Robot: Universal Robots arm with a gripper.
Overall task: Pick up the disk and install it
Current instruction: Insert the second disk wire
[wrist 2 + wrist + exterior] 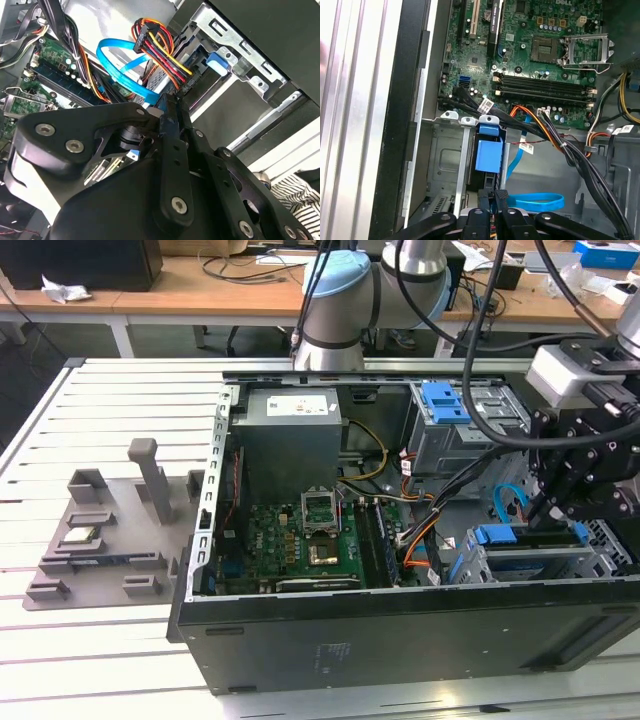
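Disk [535, 537] sits on edge in the drive cage [520, 562], lower right of the exterior view, long axis running left-right, blue tab [497, 535] pointing left. I see gripper [560, 502] clamped on its top edge.

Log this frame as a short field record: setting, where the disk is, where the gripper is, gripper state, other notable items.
setting: open computer case on a slatted table
disk: blue-bracketed, standing on edge in the drive cage, its blue bracket tab showing in the first wrist view
gripper: gripper directly at the disk's edge
gripper state: fingers look closed on the disk's thin edge
other: motherboard, blue data cable, grey parts tray at the exterior view's left
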